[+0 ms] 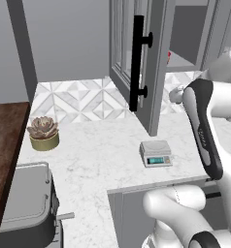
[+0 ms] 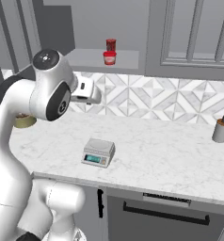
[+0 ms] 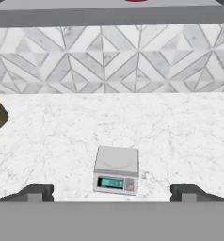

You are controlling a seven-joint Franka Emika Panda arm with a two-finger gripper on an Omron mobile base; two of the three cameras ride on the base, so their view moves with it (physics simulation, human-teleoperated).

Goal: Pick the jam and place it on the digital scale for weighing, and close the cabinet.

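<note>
The jam (image 2: 109, 58), a squat red jar, stands at the front of the open cabinet's shelf (image 2: 92, 60), and a taller slim red container (image 2: 111, 44) is right behind it. The cabinet door (image 1: 123, 46) with its black bar handle (image 1: 137, 63) hangs open over the counter. The digital scale (image 2: 99, 152) lies bare on the marble counter, and the hand view has it as the scale (image 3: 116, 169) just ahead. My gripper (image 3: 112, 193) is open, holding nothing, raised over the counter below the shelf and left of the jam.
A potted succulent (image 1: 43, 131) sits at the counter's back left. A soap dispenser (image 2: 221, 129) stands far right. A grey appliance (image 1: 25, 206) and a dark wooden surface (image 1: 6, 145) lie to the left. The open door juts out above the scale (image 1: 155, 153).
</note>
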